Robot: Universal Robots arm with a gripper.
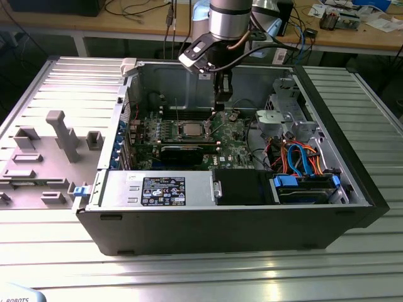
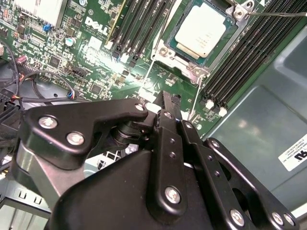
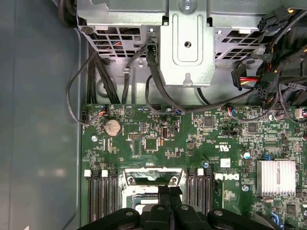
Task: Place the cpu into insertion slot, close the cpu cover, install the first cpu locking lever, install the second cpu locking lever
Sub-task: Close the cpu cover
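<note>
Exterior view, left to right: a grey fixture tray (image 1: 38, 157) sits on the table (image 1: 189, 277) at the far left. Beside it lies the open computer case (image 1: 252, 233), with the green board (image 1: 233, 148) on its floor.

The cpu (image 1: 191, 130) is seated in the insertion slot (image 3: 152, 177) at mid-board. In the first wrist view the cpu cover (image 2: 178, 61) appears to stand open, tilted up off the socket.

Thin wire levers (image 1: 177, 116) stand up off the socket, not latched. I judge the cover-closing step to be in hand, with only placement done.

Your hand (image 1: 221, 104) hangs just to the exterior view's right of the socket, low over the board. Its fingers (image 2: 165, 103) are pressed together, and I see nothing held between them.

Further right are the drive cage (image 1: 280, 113) and the blue and orange cables (image 1: 299, 157).

Print noted — a label (image 1: 163, 190) on the power supply, white lettering on the board and a sticker (image 2: 295, 155) on the case wall. None is transcribed here.
</note>
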